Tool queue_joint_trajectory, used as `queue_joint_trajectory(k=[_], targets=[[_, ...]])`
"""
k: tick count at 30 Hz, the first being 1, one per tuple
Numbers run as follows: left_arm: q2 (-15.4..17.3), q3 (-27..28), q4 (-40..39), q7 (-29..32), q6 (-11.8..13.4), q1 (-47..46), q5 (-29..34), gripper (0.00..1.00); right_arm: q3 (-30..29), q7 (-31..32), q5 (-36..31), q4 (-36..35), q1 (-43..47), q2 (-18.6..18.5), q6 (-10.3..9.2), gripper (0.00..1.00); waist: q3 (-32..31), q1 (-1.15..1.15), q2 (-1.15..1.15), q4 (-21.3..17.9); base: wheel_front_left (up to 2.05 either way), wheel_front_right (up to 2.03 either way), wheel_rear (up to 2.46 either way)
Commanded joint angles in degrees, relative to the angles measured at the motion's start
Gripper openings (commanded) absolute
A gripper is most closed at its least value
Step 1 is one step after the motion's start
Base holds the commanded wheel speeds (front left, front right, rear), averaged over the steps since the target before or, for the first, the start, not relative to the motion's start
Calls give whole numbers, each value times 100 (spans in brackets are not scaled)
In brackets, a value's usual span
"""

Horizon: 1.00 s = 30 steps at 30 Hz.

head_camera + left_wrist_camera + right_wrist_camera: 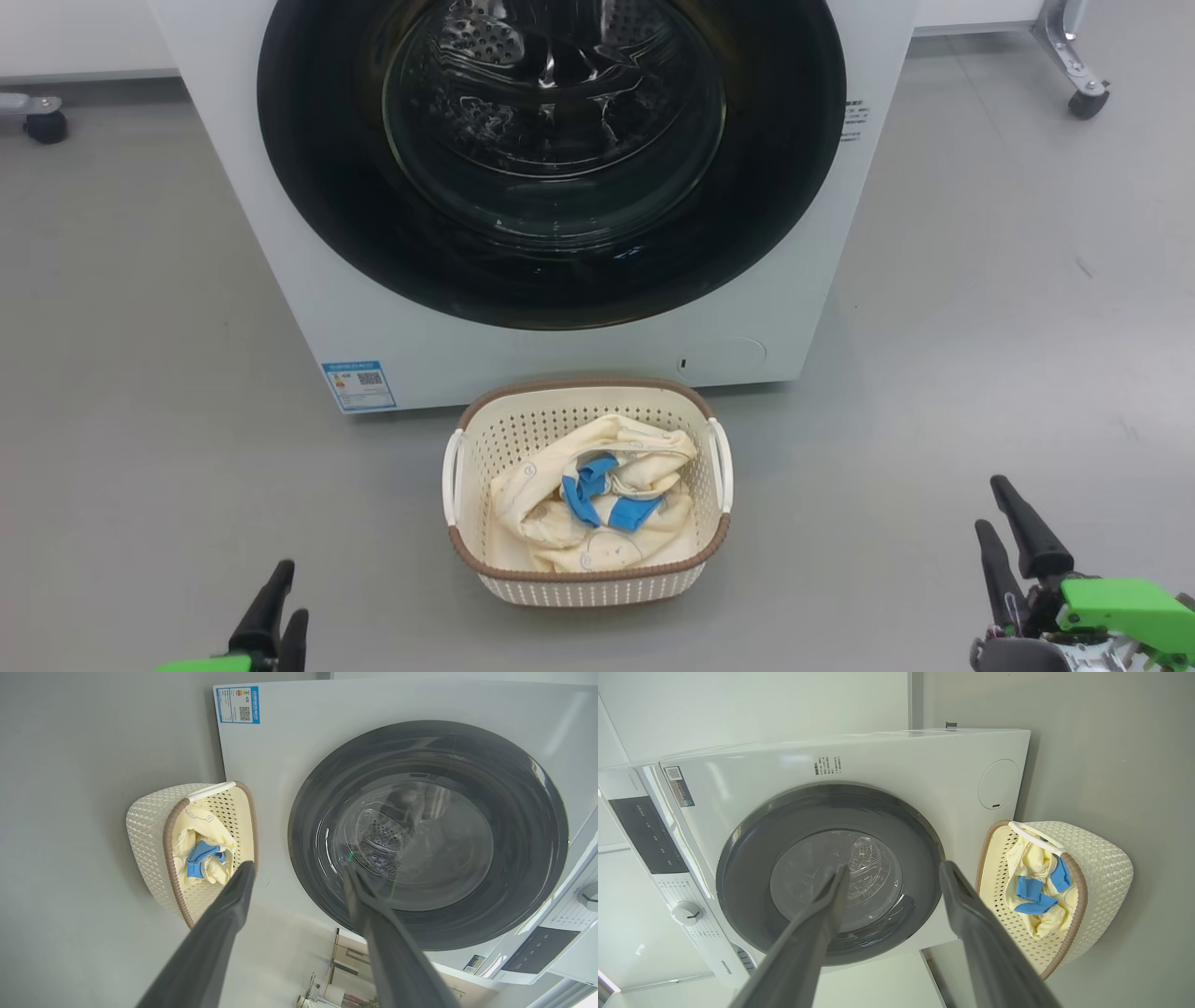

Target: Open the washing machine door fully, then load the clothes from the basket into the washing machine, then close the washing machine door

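Washing machine stands on the grey floor, front facing the robot. Washing machine door is shut, flush w/ the front panel: glossy black rim round a clear glass window, steel drum visible thru the glass. Blue energy sticker sits at the lower front corner on the robot's left, a round service flap at the lower corner on the right. Basket is on the floor just in front of the machine, approx centred under the door; whether it touches the panel, can't tell. Clothes lie bunched inside the basket, cream-yellow w/ blue bands on top, below the brown rim. Left gripper is low at the robot's left, well apart from the basket; in the left wrist view its fingers are spread w/ nothing btwn them, aimed at the machine front btwn basket & door. Right gripper is low at the robot's right, fingers likewise spread & empty, green housing behind them; in the right wrist view they aim at the door. Caster wheels in the bg.
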Motion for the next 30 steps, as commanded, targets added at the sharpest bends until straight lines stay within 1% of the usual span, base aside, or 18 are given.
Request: queue_joint_trajectory(k=[1, 9, 13, 20, 24, 30], targets=[[53, 5, -222, -52, -5, -306, 63, 100, -21, -63, -90, -223, -267, -83, -1, 100, -1, 0, 0, 0, 0, 0, 0], [83, -62, -296, -191, -9, -389, 179, 100, -22, -166, -361, -300, -315, -125, -2, 100, -5, 0, 0, 3, 0, 0, 0], [138, -118, -304, -291, -4, -432, 383, 100, -22, -224, -605, -330, -341, -151, -3, 100, -3, 0, 0, 6, 0, 0, 0], [225, -258, -318, -439, 36, -528, 901, 100, -26, -332, -1209, -411, -388, -185, -4, 100, 3, 0, 0, 11, 0, 0, 0], [290, -340, -334, -510, 94, -587, 1305, 100, -31, -401, -1623, -476, -411, -202, -4, 100, 2, 0, 0, 13, 0, 0, 0], [303, -366, -434, -611, 157, -647, 1954, 100, -24, -507, -2305, -588, -442, -234, -5, 100, 7, 0, 0, 19, 0, 0, 0]])
